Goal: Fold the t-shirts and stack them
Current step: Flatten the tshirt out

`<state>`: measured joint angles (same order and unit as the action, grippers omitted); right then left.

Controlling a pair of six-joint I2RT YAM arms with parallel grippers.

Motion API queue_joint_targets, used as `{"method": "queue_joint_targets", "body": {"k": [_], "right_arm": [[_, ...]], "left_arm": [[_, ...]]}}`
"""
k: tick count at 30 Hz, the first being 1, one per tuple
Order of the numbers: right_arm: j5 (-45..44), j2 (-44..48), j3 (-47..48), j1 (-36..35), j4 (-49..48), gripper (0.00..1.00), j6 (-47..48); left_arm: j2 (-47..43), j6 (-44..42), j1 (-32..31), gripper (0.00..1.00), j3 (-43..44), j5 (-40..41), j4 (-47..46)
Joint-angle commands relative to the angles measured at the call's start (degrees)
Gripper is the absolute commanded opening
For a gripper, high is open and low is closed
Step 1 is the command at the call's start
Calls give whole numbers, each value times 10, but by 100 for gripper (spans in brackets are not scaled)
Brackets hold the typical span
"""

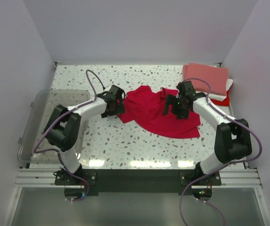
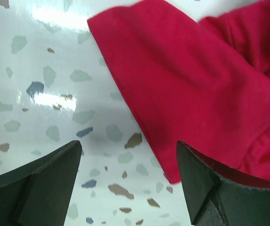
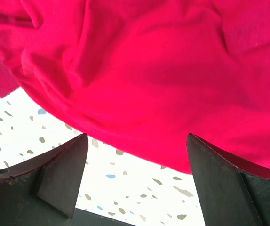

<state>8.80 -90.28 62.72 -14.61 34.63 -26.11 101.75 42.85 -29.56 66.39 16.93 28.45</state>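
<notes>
On table (image 1: 125,146): crimson shirt (image 1: 154,117) crumpled | both jaws open | bin (image 1: 35,120) left | stack (image 1: 205,75) far-right

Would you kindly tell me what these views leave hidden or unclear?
Top view: the white shirt and red shirt show only edges under the salmon-pink shirt.
Top view: the right gripper covers part of the crimson shirt.
Both wrist views: frame edges cut that shirt's outline off.

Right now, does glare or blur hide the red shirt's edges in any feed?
Top view: light strips glare on the table along its near edge, clear of the red shirt. Left wrist: glare patches on the table, shirt hem sharp. Right wrist: no glare, cloth slightly soft.
</notes>
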Motion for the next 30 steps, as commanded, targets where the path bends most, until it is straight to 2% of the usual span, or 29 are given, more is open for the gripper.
{"method": "queue_joint_targets", "body": {"k": [1, 15, 18, 19, 21, 22, 24, 25, 26, 30], "right_arm": [[17, 49, -23, 0, -17, 89, -22], [-15, 126, -76, -1, 19, 89, -33], [-19, 138, -83, -1, 27, 89, -37], [-20, 145, -85, 0, 29, 89, -39], [-26, 151, -94, -1, 34, 90, -47], [-26, 157, -98, 0, 36, 90, -51], [-34, 162, -111, 1, 43, 91, -68], [-39, 164, -116, 2, 46, 91, -75], [-46, 167, -125, 5, 55, 91, -89], [-104, 183, -146, 14, 96, 92, -132]], "left_arm": [[31, -11, 20, 86, 31, 5, -38], [104, -40, 40, 84, 81, -36, -89], [116, -37, 42, 70, 86, -34, -79], [117, -36, 42, 60, 85, -33, -76], [121, -33, 43, 49, 81, -34, -75], [122, -33, 44, 35, 81, -35, -76], [126, -32, 44, 20, 81, -38, -76], [128, -31, 45, 6, 82, -42, -75], [128, -30, 46, 0, 85, -44, -74], [115, -25, 61, 0, 94, -48, -60]]}}
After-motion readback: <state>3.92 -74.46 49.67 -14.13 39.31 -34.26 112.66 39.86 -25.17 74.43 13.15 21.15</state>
